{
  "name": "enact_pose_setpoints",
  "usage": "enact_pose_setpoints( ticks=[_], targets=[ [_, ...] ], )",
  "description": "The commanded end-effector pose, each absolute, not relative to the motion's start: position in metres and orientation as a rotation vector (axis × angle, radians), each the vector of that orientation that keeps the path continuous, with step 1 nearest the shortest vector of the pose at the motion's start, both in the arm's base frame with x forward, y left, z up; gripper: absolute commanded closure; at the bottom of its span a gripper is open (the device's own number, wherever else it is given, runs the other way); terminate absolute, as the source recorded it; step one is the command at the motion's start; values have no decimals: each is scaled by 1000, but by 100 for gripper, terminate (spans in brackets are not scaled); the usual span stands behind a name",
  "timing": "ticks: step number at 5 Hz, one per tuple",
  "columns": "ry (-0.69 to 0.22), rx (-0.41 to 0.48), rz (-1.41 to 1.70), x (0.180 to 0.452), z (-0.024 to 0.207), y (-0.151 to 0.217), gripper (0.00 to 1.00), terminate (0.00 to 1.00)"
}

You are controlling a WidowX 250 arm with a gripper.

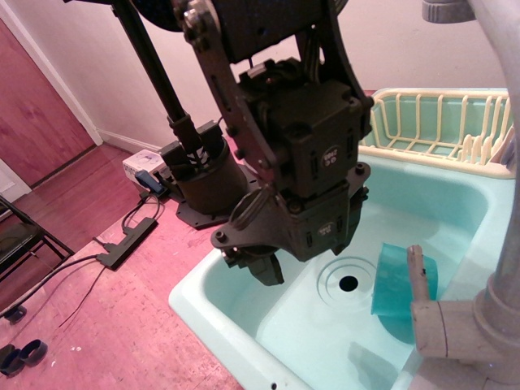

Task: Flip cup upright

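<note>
Right now your cup (400, 291) lies in the sink (244, 305) at the lower right of the frame, just right of the drain (348, 283). Your gripper (262, 265) hangs just right of centre, above the sink's left part, apart from the cup. You can't tell how far its fingers are parted; it holds nothing visible.

A toy kitchen set up in a room of a home. A pale mint sink (244, 321) with a drain (348, 283) sits beside a cream dish rack (439, 122). Wood floor (77, 191), a door (36, 106) and shoes (23, 356) lie beyond.
</note>
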State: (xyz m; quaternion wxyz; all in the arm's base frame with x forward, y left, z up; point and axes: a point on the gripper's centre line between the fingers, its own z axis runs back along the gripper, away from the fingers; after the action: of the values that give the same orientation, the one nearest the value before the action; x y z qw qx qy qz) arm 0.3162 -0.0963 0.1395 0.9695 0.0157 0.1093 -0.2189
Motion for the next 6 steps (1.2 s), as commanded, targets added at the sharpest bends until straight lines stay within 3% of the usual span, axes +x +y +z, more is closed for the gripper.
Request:
enact_pose_setpoints(
  ticks=[1,2,4,6],
  targets=[
    [221,32,-442,316,139,-96,0,0],
    [154,102,-474,301,162,-87,0,0],
    [97,123,-499,266,193,-84,0,0],
    [-3,329,-554,282,161,-68,0,0]
  ],
)
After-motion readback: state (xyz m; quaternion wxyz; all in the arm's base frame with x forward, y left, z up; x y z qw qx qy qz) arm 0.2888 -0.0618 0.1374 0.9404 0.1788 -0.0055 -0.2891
